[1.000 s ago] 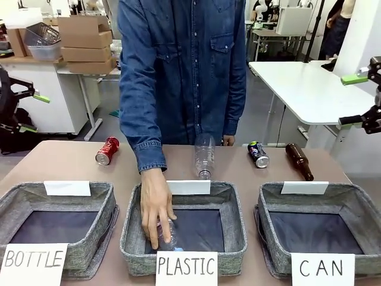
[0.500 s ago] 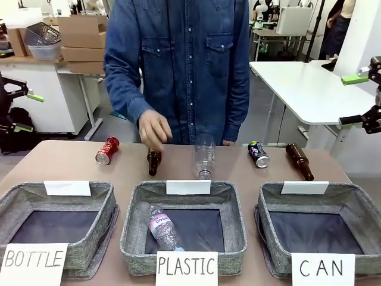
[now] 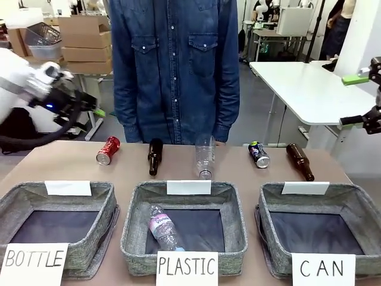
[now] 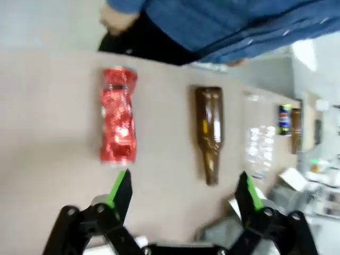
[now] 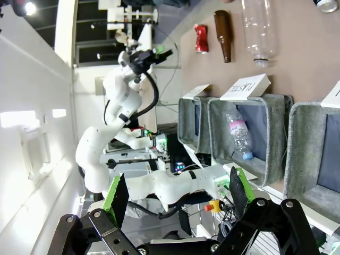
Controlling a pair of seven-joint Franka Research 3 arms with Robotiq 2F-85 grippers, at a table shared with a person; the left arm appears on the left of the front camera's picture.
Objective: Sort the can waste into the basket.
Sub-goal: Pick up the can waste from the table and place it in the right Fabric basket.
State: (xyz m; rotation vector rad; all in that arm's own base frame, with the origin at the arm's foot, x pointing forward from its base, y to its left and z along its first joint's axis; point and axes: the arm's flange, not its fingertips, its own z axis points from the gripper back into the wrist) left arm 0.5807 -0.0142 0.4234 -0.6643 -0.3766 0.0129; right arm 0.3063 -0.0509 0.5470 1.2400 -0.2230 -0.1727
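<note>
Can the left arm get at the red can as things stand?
Probably yes: its jaws are open, facing the red can, with bare table between; the brown bottle lies apart.

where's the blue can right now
Front view: the blue can lies toward the right of the table, between the clear plastic bottle and a brown glass bottle, beyond the CAN basket.

Red can (image 3: 108,150), blue can (image 3: 258,154) outside basket (image 3: 355,192)

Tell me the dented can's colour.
The dented can is shiny red, clearest in the left wrist view.
</note>
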